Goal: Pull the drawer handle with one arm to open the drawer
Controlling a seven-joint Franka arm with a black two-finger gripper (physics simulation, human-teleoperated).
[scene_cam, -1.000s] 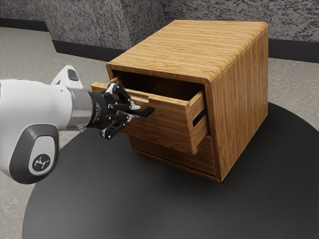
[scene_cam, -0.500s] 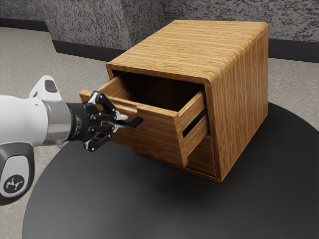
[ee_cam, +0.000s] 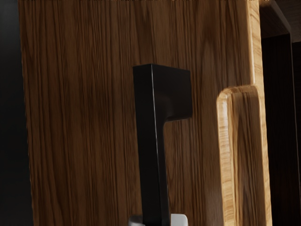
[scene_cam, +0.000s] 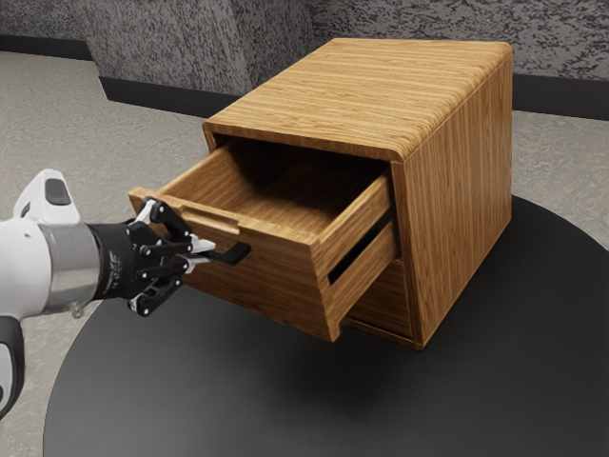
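Oak-toned wood with a fine, straight grain makes up the cabinet (scene_cam: 400,86), a box with rounded corners that stands on the far part of the round, matte black bench (scene_cam: 476,381). Its top drawer (scene_cam: 285,262) juts well out of the opening toward the bench's edge at the exterior view's left, with its bare wooden floor and side walls exposed. The pull looks largely done; I judge that little travel, if any, is left. The black pincer (scene_cam: 198,255) is clenched on the handle (scene_cam: 231,252), a slim, square-edged black bar held off the drawer on a short leg. In the wrist view the bar looks smooth and dull against the streaked grain of the front panel (ee_cam: 80,117).
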